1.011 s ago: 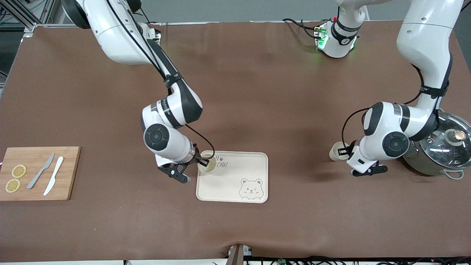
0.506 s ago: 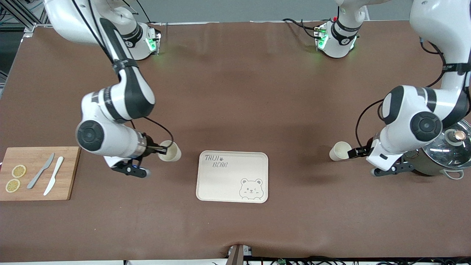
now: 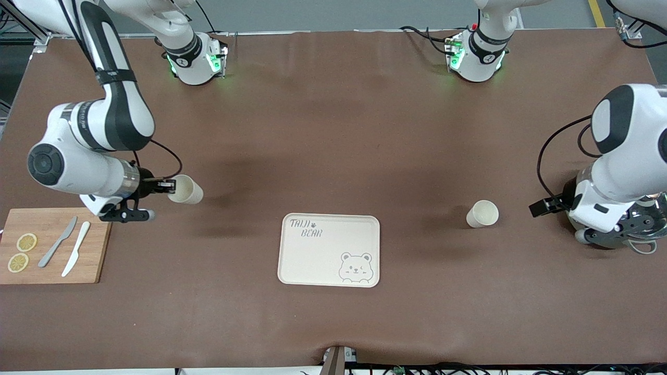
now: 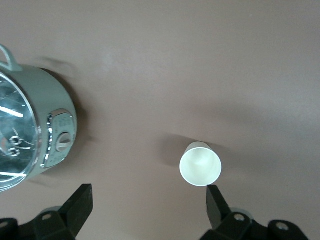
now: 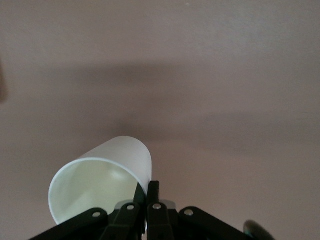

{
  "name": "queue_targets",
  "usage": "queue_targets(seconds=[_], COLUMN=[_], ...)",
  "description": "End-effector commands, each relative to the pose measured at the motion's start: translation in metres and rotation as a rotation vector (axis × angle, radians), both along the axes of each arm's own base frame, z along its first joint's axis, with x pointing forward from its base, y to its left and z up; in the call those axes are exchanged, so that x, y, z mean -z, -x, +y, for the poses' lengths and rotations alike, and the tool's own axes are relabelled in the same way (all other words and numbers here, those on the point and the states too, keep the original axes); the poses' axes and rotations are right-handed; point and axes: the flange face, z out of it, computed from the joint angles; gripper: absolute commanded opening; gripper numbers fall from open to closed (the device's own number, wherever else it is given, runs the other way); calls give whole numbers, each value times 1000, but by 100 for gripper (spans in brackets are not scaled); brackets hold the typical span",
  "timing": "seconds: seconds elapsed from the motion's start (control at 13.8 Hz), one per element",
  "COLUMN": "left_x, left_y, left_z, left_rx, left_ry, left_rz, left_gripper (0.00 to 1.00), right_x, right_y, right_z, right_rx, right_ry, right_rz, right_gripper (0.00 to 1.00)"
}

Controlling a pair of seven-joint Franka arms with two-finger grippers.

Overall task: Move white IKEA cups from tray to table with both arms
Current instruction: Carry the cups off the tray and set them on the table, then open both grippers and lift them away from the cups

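My right gripper (image 3: 168,184) is shut on the rim of one white IKEA cup (image 3: 186,190), pinching its wall, and holds it tilted over bare table beside the cutting board. In the right wrist view my right gripper (image 5: 150,189) grips that cup (image 5: 100,180). The other white cup (image 3: 482,213) stands upright on the table toward the left arm's end. My left gripper (image 3: 540,207) is open and empty, apart from that cup, over the table next to the pot. In the left wrist view that cup (image 4: 200,163) lies just past my left gripper (image 4: 149,204).
A cream bear tray (image 3: 312,260) lies mid-table with nothing on it. A wooden cutting board (image 3: 96,245) with two knives and lemon slices sits at the right arm's end. A steel pot with a glass lid (image 3: 643,229), also in the left wrist view (image 4: 35,125), stands under the left arm.
My right gripper carried its cup from over the tray's corner toward the cutting board. My left gripper drew back from the other cup toward the pot; that cup stayed in place.
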Motion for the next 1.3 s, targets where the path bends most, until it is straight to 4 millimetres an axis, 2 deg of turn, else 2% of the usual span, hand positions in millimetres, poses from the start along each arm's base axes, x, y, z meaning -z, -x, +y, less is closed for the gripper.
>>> queue_targets(seconds=[0.0,0.14,0.22,0.51,0.65,0.79,0.87,1.08,1.16,1.23], left_x=[-40,-77,-91,-133,-143,-149,-151,-156,-156,-162], left_y=[15,27,32,52,57,64,65,68,67,70], left_z=[-2,-5,-4,0,-2,-5,-5,-4,9,6], left_rx=[5,3,1,-16,-15,3,6,34,42,68], left_ry=[6,-6,-10,-24,-28,-32,-35,-18,-1,29], left_rz=[-22,-51,-52,-63,-76,-67,-71,-74,-76,-86], left_gripper=[100,100,100,100,100,100,100,100,100,100], right_x=[18,35,38,71,91,97,100,118,118,115], right_y=[24,32,33,31,31,32,33,34,34,33], right_z=[-47,-88,-100,-107,-109,-113,-121,-133,-133,-132], right_rx=[-72,-136,-149,-142,-145,-137,-122,-137,-124,-116], right_ry=[5,6,3,6,8,6,7,5,3,-1], right_rz=[-14,-55,-67,-51,-46,-37,-36,-43,-38,-38], right_gripper=[0,0,0,0,0,0,0,0,6,86])
